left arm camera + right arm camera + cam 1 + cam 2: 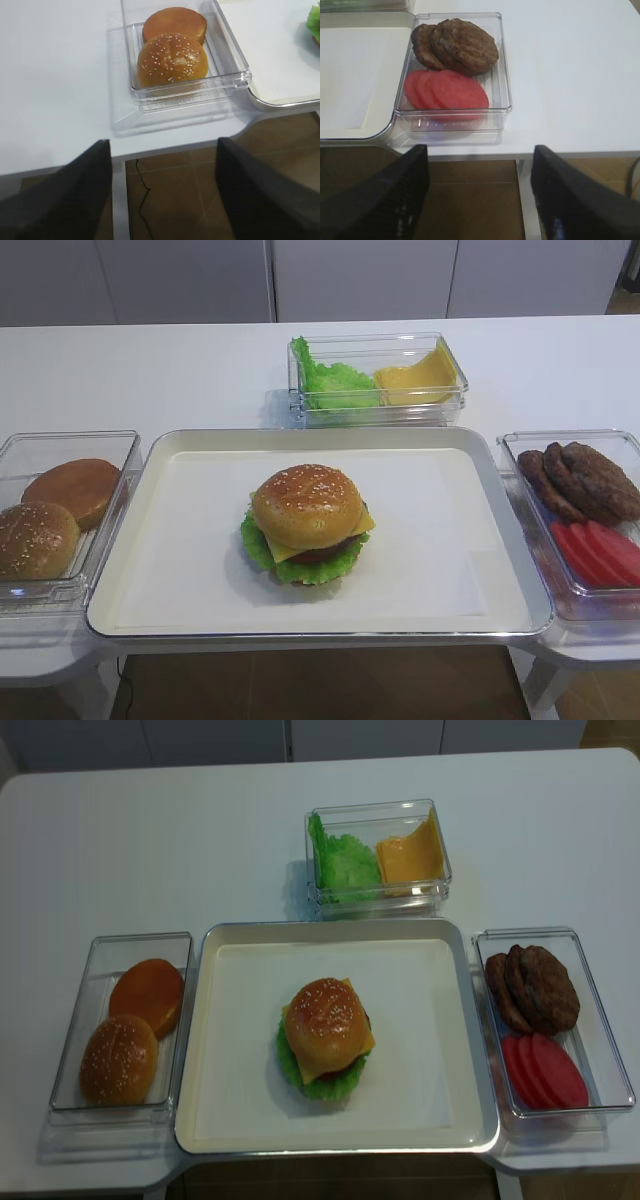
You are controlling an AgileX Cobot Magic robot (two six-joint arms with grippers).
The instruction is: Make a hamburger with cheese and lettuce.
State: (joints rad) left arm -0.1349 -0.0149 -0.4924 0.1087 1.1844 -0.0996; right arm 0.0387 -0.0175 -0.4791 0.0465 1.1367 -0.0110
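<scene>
The hamburger stands in the middle of the white tray. Its sesame bun tops a yellow cheese slice, a dark patty and frilly green lettuce. An edge of the lettuce shows at the top right of the left wrist view. My left gripper is open and empty, hanging off the table's front edge before the bun box. The right gripper is also open and empty, beyond the table edge in front of the patty box. Neither gripper shows in the exterior views.
A clear box left of the tray holds a plain bun and a sesame bun. The right-hand box holds patties and tomato slices. A back box holds green leaves and yellow slices.
</scene>
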